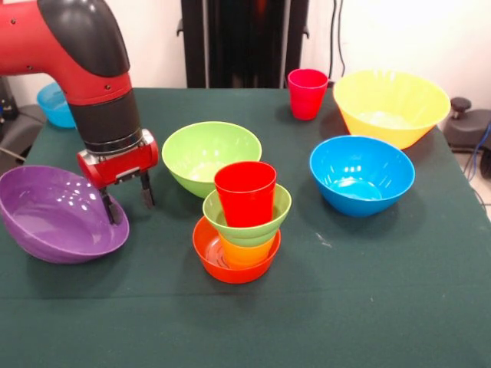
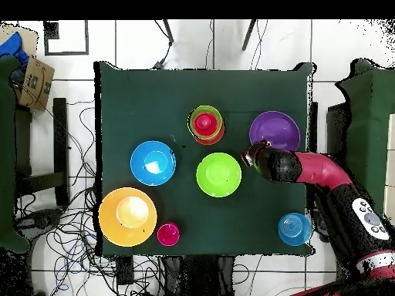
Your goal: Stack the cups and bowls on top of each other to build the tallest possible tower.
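Observation:
The tower stands mid-table: a small orange bowl, a yellow-orange cup in it, a small green bowl on that, and a red cup on top. It also shows in the overhead view. My gripper is open and empty, left of the tower, at the right rim of the tilted purple bowl. One finger stands over the rim, the other outside it. In the overhead view the gripper sits between the purple bowl and the large green bowl.
A large green bowl stands behind the tower. A blue bowl, a large yellow bowl and a pink-magenta cup are to the right. A small blue bowl sits on the table's far left corner.

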{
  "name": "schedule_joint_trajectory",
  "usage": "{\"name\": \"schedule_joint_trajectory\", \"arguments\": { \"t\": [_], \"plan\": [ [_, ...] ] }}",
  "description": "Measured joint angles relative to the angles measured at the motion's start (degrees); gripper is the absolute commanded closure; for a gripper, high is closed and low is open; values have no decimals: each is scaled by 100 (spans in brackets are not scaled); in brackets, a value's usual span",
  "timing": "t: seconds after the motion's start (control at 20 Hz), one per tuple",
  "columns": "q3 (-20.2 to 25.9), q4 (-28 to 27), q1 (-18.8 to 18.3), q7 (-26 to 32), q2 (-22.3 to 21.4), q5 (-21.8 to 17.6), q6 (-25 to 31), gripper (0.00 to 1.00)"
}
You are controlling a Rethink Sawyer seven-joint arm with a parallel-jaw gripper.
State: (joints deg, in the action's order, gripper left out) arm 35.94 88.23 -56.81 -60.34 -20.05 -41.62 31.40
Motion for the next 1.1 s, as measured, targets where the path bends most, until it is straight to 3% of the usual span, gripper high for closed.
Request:
{"name": "schedule_joint_trajectory", "arguments": {
  "t": [0.3,0.85,1.1],
  "plan": [
    [-1,1,24,0,-152,-1,0,0],
    [-57,-47,266,0,-959,-2,1,0],
    [-88,-173,397,0,-1133,-1,1,0]
  ]
}}
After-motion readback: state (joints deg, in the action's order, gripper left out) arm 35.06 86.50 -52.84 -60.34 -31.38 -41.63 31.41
